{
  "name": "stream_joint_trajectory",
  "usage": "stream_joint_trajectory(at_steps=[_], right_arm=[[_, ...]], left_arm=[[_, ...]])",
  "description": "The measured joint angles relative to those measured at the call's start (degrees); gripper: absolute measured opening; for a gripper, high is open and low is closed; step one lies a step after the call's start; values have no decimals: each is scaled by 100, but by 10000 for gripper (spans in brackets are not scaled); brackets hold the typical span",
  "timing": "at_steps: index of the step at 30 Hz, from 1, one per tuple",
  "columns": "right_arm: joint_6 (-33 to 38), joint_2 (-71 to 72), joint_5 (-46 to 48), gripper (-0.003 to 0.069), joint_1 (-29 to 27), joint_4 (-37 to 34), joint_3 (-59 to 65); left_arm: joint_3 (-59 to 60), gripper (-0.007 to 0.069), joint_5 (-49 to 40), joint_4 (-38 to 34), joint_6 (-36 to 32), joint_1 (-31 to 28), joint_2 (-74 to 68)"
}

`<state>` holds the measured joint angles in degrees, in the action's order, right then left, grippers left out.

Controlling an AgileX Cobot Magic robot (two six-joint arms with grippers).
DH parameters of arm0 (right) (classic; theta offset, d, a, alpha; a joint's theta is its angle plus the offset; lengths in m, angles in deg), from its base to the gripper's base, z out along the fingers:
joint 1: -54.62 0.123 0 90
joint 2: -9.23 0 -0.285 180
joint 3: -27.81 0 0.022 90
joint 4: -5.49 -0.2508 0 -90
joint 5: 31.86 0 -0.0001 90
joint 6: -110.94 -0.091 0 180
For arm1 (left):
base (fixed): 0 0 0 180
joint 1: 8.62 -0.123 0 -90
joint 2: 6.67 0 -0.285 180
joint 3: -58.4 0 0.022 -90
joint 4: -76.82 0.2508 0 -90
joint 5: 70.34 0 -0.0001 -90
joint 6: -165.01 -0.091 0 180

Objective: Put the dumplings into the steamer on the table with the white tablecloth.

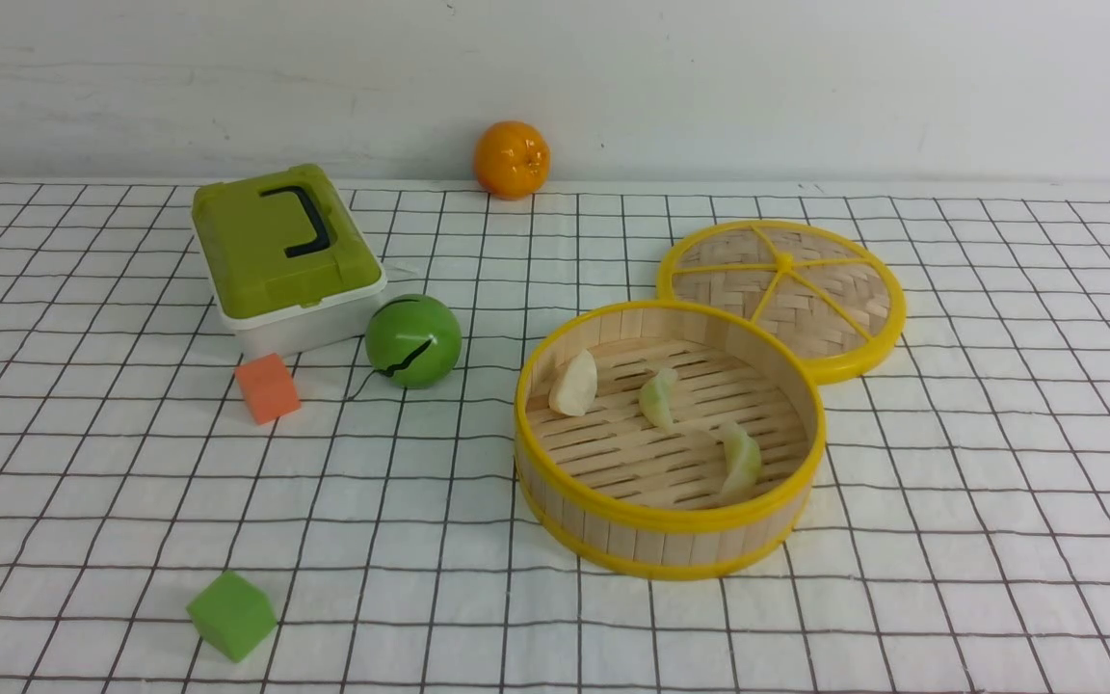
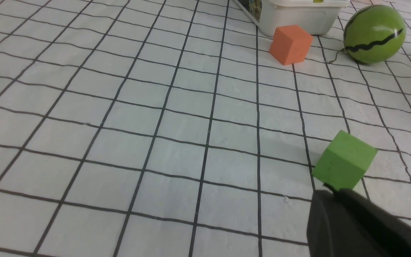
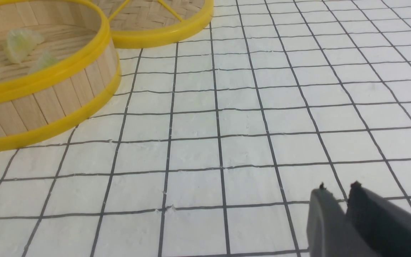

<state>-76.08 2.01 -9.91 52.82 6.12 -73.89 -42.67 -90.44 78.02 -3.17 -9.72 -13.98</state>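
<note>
All three dumplings (image 1: 656, 397) sit in the steamer (image 1: 668, 540), off to the side of the right claw (image 3: 337, 187), which is empty with a narrow gap. Left claw (image 2: 328, 191) is closed, green cube (image 2: 344, 159) just ahead; a careless swing could knock it.

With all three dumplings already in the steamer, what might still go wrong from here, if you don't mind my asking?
1. The nearest dumpling lies close to the steamer wall; a knock to the basket might tip it out.
2. The left gripper hangs just by the green cube and could nudge it when moving.
</note>
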Motion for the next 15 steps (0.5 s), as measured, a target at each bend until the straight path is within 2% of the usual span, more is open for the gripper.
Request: stream_joint_trajectory(at_steps=[15], right_arm=[[0,0,0,120,0,0,0]], left_arm=[[0,4,0,-7,0,0,0]])
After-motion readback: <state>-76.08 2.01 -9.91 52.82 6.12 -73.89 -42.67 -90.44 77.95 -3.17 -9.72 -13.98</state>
